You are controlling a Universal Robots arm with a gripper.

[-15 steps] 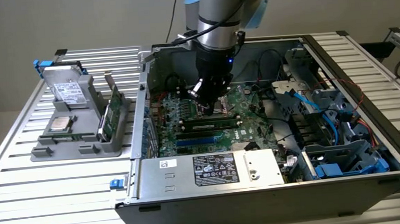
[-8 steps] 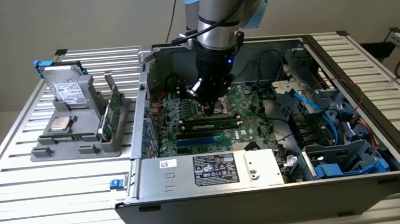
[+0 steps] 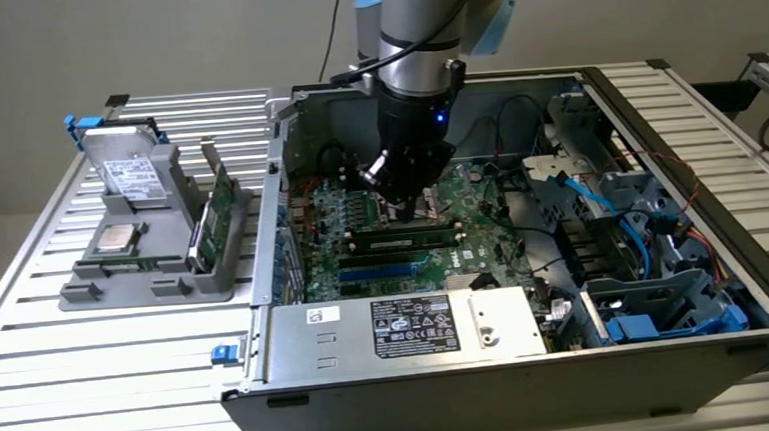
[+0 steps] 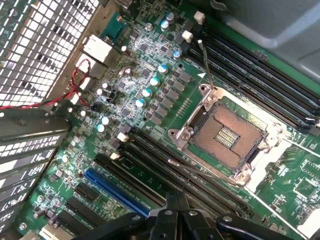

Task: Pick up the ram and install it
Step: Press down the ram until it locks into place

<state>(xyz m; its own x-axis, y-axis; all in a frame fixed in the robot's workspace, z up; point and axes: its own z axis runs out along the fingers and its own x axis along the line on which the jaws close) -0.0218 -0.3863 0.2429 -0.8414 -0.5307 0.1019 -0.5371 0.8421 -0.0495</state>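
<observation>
The ram (image 3: 400, 242) is a long thin green stick with black chips. It stands in a black slot of the motherboard (image 3: 358, 217), inside the open computer case (image 3: 405, 324). My gripper (image 3: 404, 206) hangs just behind the ram, over the processor socket (image 4: 227, 135). It does not touch the stick. In the wrist view the gripper (image 4: 177, 202) has its fingers pressed together with nothing between them. Black memory slots (image 4: 150, 167) and a blue slot (image 4: 112, 187) run below it.
A grey holder (image 3: 148, 275) at the exterior view's left carries a drive (image 3: 131, 176), a silver processor (image 3: 118, 237) and taller green cards (image 3: 217, 211). Cables and blue drive brackets (image 3: 658, 314) crowd the case at the exterior view's right. A labelled metal box (image 3: 405, 326) sits at the front.
</observation>
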